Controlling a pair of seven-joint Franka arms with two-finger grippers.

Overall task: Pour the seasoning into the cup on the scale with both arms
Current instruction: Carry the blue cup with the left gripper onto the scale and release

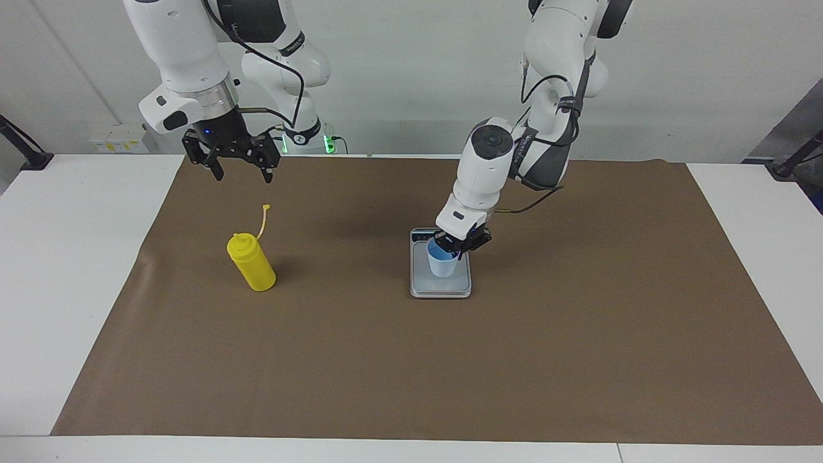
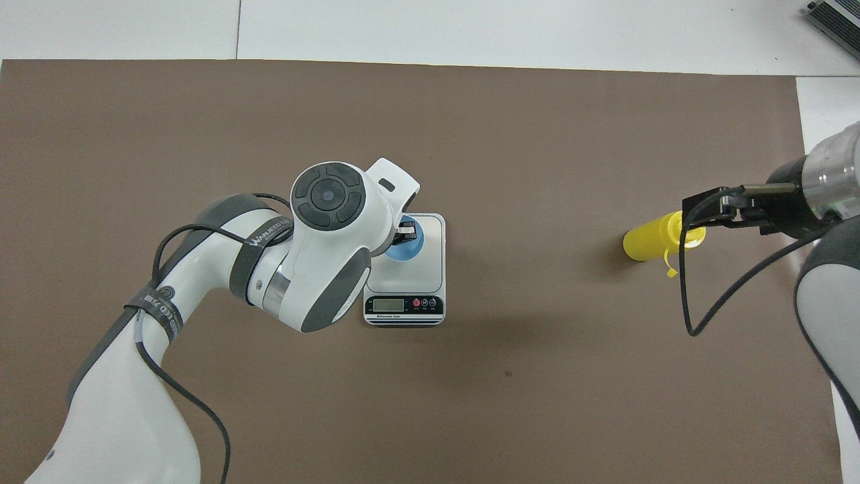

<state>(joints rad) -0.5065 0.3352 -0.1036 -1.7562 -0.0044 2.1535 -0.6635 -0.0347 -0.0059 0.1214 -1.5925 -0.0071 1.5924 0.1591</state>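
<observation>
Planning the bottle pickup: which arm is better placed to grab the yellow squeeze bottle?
Right. The right gripper hangs open at the yellow plastic squeeze bottle's end of the table, while the left gripper is shut on the small light-blue cup's rim at the silver-grey scale.

Seasoning bottle (image 1: 251,262): bright yellow, plain. Cup (image 1: 442,262): light blue outside, brighter blue inside. Scale (image 2: 405,288): silver-grey, grey plate, dark display strip with red and blue buttons. Table cover (image 1: 411,360): plain brown. Table (image 1: 64,257): white. Arms: white with dark grey segments.
</observation>
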